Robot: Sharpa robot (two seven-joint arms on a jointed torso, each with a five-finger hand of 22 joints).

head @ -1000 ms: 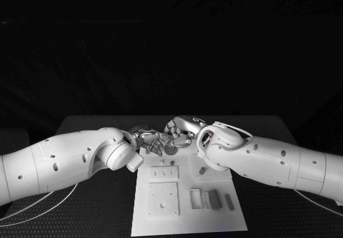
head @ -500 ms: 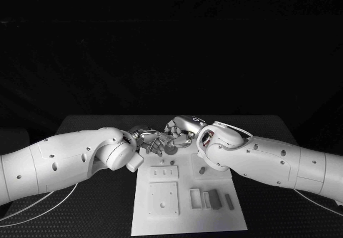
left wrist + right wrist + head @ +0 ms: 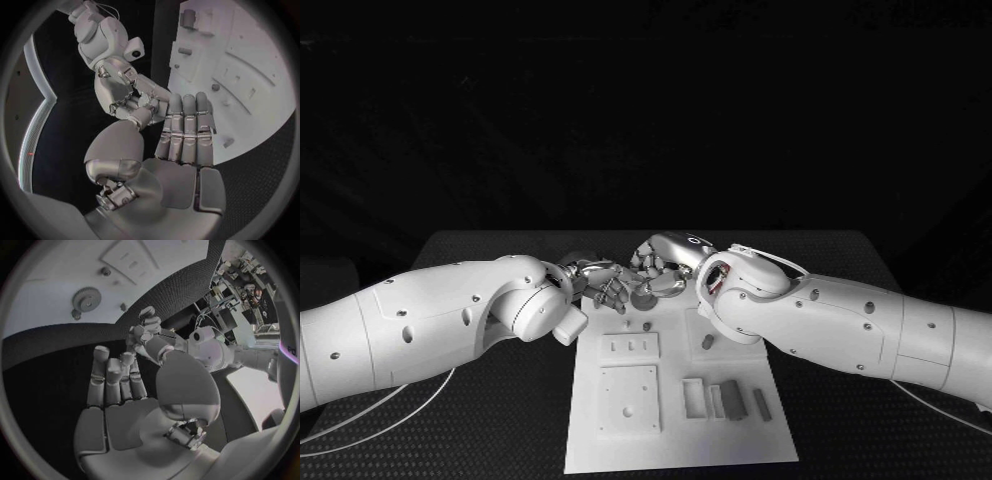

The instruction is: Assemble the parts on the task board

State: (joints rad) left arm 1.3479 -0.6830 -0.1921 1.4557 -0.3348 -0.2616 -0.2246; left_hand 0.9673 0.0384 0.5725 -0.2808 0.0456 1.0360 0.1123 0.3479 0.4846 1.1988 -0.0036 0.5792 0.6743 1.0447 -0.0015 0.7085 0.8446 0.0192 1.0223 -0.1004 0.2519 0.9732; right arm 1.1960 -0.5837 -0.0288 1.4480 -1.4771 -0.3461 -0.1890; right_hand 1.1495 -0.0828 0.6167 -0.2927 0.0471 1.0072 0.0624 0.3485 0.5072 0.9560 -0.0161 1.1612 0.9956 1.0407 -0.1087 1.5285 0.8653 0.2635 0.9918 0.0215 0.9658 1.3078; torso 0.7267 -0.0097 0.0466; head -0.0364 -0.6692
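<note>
The white task board (image 3: 682,440) lies in the middle of the table, also seen in the wrist views (image 3: 250,45) (image 3: 56,270). A round grey gear (image 3: 643,300) (image 3: 85,298) lies on the board's far end. Just above it my two hands meet. My left hand (image 3: 603,285) (image 3: 181,145) has its fingers straight and side by side, thumb apart, with nothing in it. My right hand (image 3: 661,268) (image 3: 115,390) faces it fingertip to fingertip, its fingers bent, and I see no part in it. Each hand also appears in the other's wrist view: the right hand (image 3: 125,95), the left hand (image 3: 147,335).
A dark peg (image 3: 708,343) and a smaller one (image 3: 646,326) stand in the board in front of the gear. Nearer me are two square plates (image 3: 629,400) and several grey bars (image 3: 733,400). Cables (image 3: 358,420) run over the table at the left.
My left hand's fingers have hardly moved. The gear, the board and the right arm are as before.
</note>
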